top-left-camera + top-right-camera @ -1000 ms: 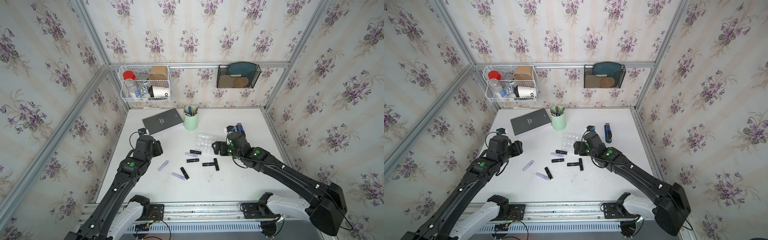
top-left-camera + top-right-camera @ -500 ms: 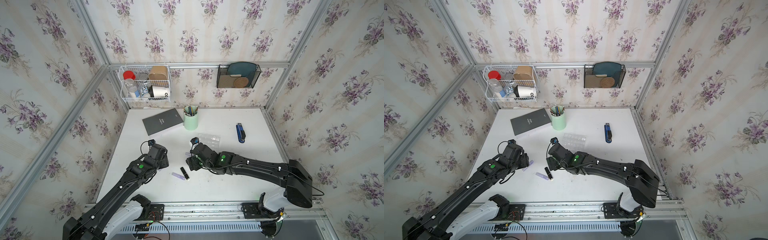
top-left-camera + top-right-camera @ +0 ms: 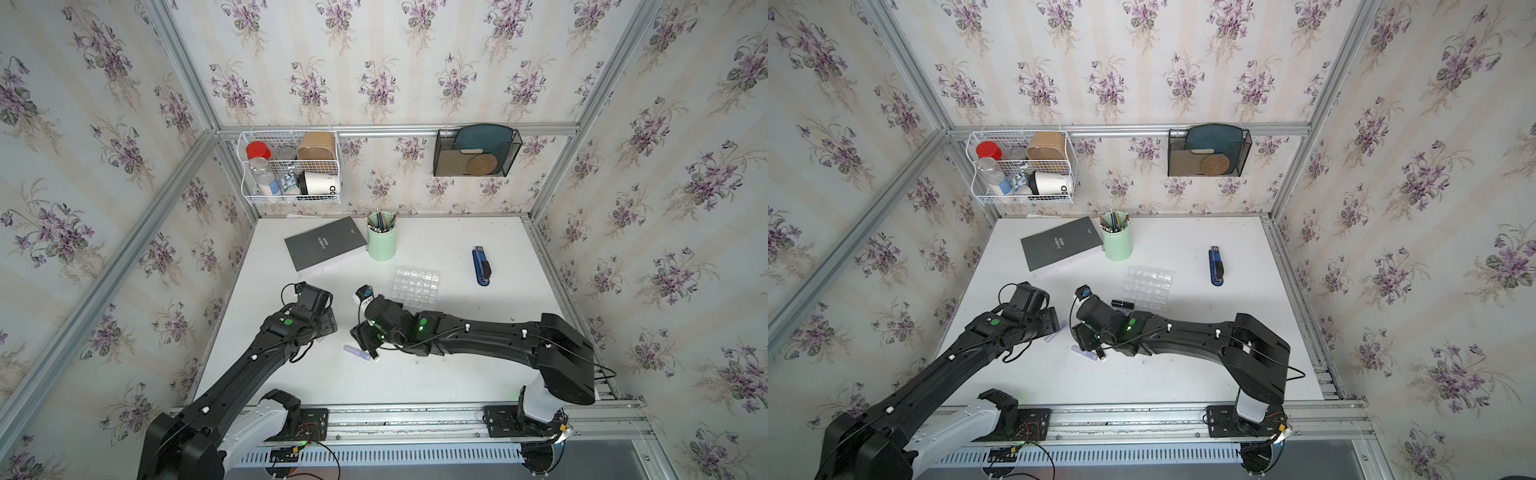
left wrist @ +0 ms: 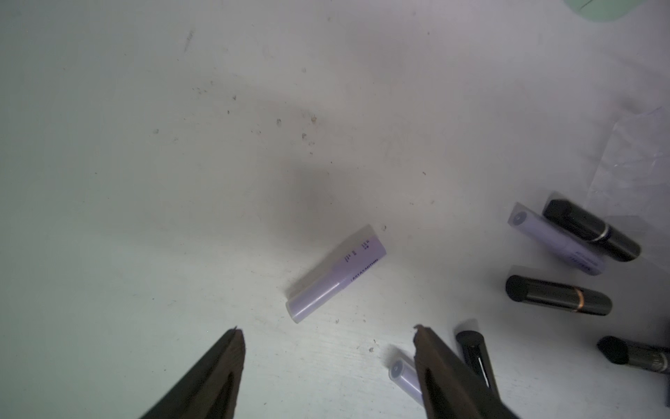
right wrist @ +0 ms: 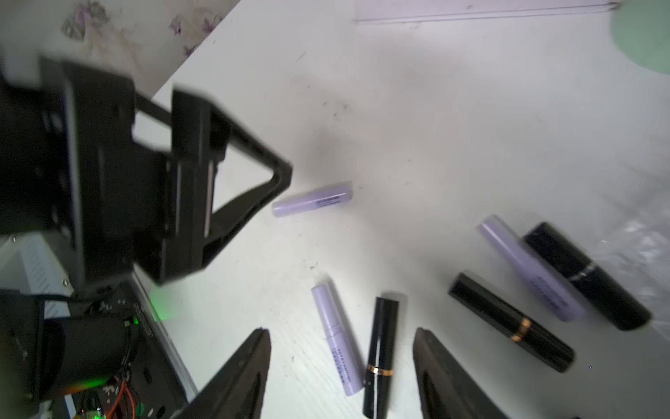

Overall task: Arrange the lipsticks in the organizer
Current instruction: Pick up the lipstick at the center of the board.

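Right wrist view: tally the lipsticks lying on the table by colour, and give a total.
Lilac lipsticks: 3
Black lipsticks: 3
Total: 6 clearly in this view

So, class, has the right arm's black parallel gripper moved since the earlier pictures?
Yes: the right gripper swung away from the clear gridded plastic organizer, toward the table's front and the left arm.
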